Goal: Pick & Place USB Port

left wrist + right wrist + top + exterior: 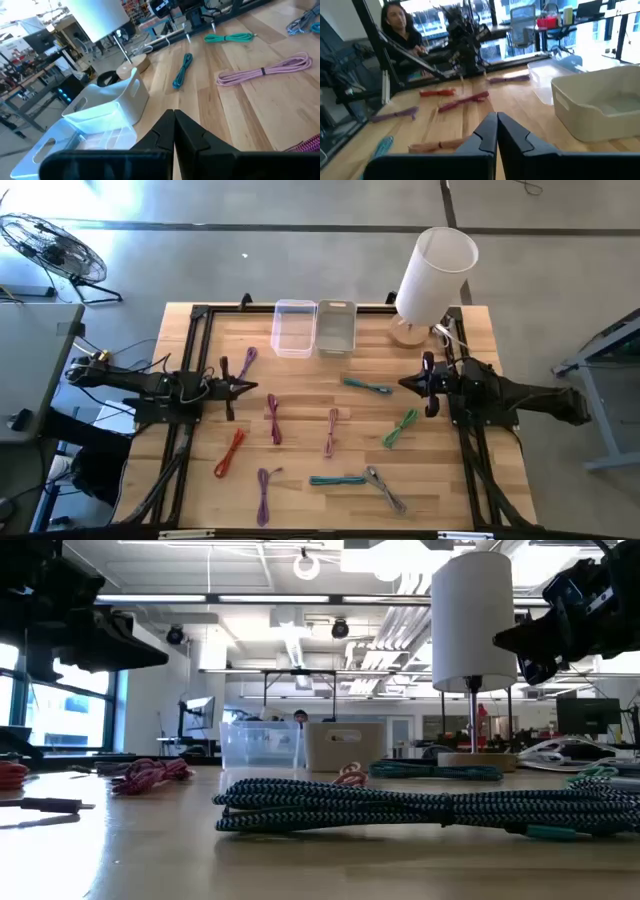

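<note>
Several bundled USB cables lie flat on the wooden table: a purple one (247, 362), magenta (273, 420), orange-red (230, 452), pink (331, 430), teal (367, 386), green (401, 427), and another teal (337, 479) next to a grey one (385, 488). A clear bin (293, 327) and a white bin (335, 327) stand at the far edge. My left gripper (245, 387) hovers shut at the table's left, near the purple cable. My right gripper (405, 383) hovers shut at the right, beside the teal cable. In the wrist views, the left gripper (174, 120) and right gripper (497, 122) hold nothing.
A white lamp (430, 275) stands on its wooden base at the far right corner, next to the white bin. A further purple cable (263, 492) lies near the front edge. A person (400, 25) sits beyond the table's left side. Black frame rails run along both table sides.
</note>
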Action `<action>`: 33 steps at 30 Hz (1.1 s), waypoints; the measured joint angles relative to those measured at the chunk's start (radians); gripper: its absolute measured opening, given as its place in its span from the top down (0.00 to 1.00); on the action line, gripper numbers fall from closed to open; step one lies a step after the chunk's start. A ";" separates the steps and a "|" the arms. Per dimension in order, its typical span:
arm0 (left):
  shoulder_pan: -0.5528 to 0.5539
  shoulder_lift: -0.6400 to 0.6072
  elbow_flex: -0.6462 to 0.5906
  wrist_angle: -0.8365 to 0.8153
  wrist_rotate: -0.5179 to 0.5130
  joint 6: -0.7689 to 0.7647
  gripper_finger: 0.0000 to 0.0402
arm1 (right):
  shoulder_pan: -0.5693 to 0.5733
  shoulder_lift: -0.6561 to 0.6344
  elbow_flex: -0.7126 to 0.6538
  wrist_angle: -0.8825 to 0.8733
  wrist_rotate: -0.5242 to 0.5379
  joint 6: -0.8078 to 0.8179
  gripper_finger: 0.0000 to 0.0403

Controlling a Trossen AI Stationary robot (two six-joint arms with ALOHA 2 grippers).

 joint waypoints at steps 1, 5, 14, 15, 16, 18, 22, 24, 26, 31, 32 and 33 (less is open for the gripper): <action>0.000 0.003 0.000 0.000 0.000 0.000 1.00 | 0.000 0.000 0.000 -0.004 0.004 -0.006 0.99; 0.000 0.013 0.000 0.000 0.000 0.000 1.00 | 0.000 0.004 0.000 -0.008 0.009 -0.026 1.00; 0.000 0.013 0.000 0.001 -0.001 -0.013 1.00 | 0.000 0.007 0.009 -0.022 0.009 0.002 1.00; 0.000 0.013 0.000 0.002 -0.001 -0.030 1.00 | 0.000 0.008 0.020 -0.033 0.008 0.014 1.00; 0.000 0.013 0.000 0.003 0.000 -0.049 1.00 | 0.000 0.012 0.037 -0.045 0.007 0.016 1.00; 0.000 0.013 0.000 0.004 0.006 -0.076 1.00 | 0.000 0.023 0.094 -0.086 0.007 -0.005 1.00; 0.000 0.012 0.008 0.003 0.023 -0.086 1.00 | 0.000 0.085 0.264 -0.269 0.008 -0.110 1.00; 0.000 0.013 0.023 -0.016 0.022 -0.077 1.00 | 0.000 0.136 0.370 -0.370 0.009 -0.156 1.00; 0.000 0.013 0.043 -0.019 0.022 -0.054 1.00 | 0.000 0.199 0.475 -0.489 0.008 -0.186 1.00; 0.000 0.013 0.073 -0.060 0.019 -0.047 1.00 | 0.000 0.401 0.721 -0.783 -0.027 -0.187 1.00; 0.000 0.013 0.073 -0.069 0.019 -0.048 1.00 | 0.000 0.442 0.763 -0.830 -0.046 -0.184 1.00; 0.000 0.013 0.073 -0.072 0.019 -0.053 1.00 | 0.000 0.483 0.803 -0.870 -0.058 -0.184 1.00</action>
